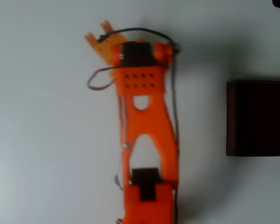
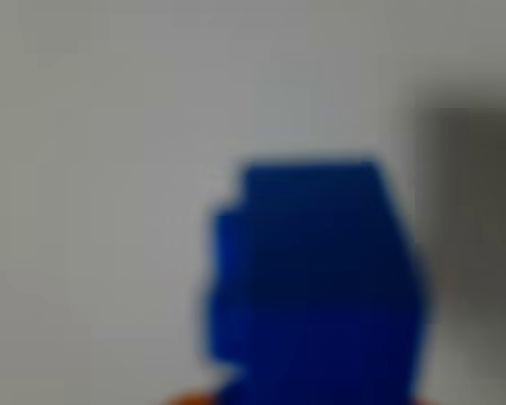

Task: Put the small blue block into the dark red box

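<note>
The small blue block (image 2: 316, 278) looms large and blurred at the lower middle of the wrist view, very close to the camera, with a sliver of orange finger (image 2: 194, 398) under it. In the overhead view my orange gripper (image 1: 99, 33) points toward the top left of the white table, and the arm covers the block. The jaws appear closed on the block. The dark red box (image 1: 259, 119) stands at the right edge of the overhead view, well to the right of the gripper, its interior almost black.
The orange arm (image 1: 147, 126) runs from the bottom edge up the middle of the overhead view, with black cables looping beside the wrist. White table (image 1: 46, 140) surrounds it. A dark shadow (image 2: 476, 202) lies at the right of the wrist view.
</note>
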You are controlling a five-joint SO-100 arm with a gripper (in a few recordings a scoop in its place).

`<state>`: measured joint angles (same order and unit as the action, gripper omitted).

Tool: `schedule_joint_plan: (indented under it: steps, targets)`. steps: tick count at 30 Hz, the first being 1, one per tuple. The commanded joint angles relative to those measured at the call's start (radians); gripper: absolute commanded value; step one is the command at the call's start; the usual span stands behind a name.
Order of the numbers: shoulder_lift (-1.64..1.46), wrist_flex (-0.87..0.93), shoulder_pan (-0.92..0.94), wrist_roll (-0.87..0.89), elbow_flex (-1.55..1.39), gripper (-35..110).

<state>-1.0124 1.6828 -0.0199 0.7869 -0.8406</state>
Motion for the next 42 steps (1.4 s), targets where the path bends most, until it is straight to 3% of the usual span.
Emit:
schedule_joint_plan:
  steps: [1,6,10,18,20,24,32,38,42]
  targets:
    - [-0.336,0.046,0.147,-0.112,-0.127,1]
    - [-0.788,-0.106,0.439,-0.259,-0.583,1]
    - [-0.965,-0.365,0.646,-0.305,-0.956,0]
    - [-0.647,-0.675,0.733,-0.354,-1.078,3]
    - [-0.595,-0.689,0.726,-0.357,-1.069,15]
    - [-0.624,-0.65,0.696,-0.376,-1.072,19]
    - [-1.088,-0.577,0.523,-0.508,-1.292,12]
    - [-1.408,-0.374,0.253,-0.62,-1.345,0]
    - [-1.749,-0.41,0.028,-0.684,-1.551,0]
